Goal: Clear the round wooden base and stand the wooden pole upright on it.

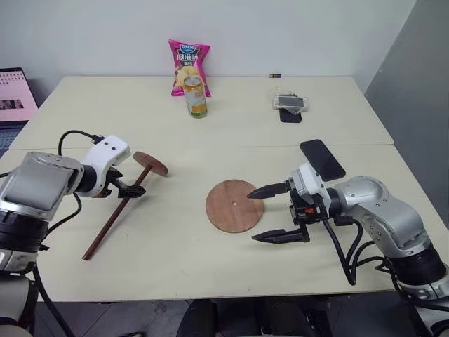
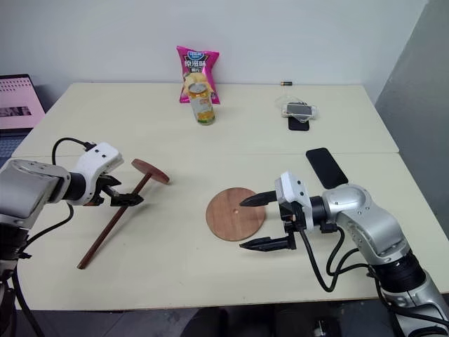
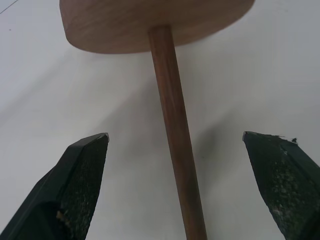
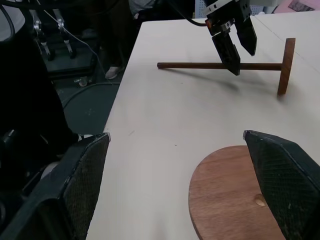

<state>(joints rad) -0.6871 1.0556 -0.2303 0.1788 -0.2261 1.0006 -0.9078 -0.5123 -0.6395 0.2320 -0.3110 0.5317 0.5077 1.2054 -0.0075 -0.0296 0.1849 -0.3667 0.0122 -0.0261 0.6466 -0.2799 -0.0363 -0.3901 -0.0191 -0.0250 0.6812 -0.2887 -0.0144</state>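
Note:
The round wooden base lies flat and bare at the middle of the near table. To its left lies the wooden pole, its fixed disc resting on edge at the far end. My left gripper is open and straddles the rod just below that disc; in the left wrist view the rod runs between the two fingers without touching them. My right gripper is open just right of the base, pointing left, its upper fingertip reaching in above the base. The right wrist view shows the base and the pole.
A black phone lies behind my right gripper. At the back stand a drink can and a pink snack bag, with more phones to their right. A laptop sits past the table's left edge.

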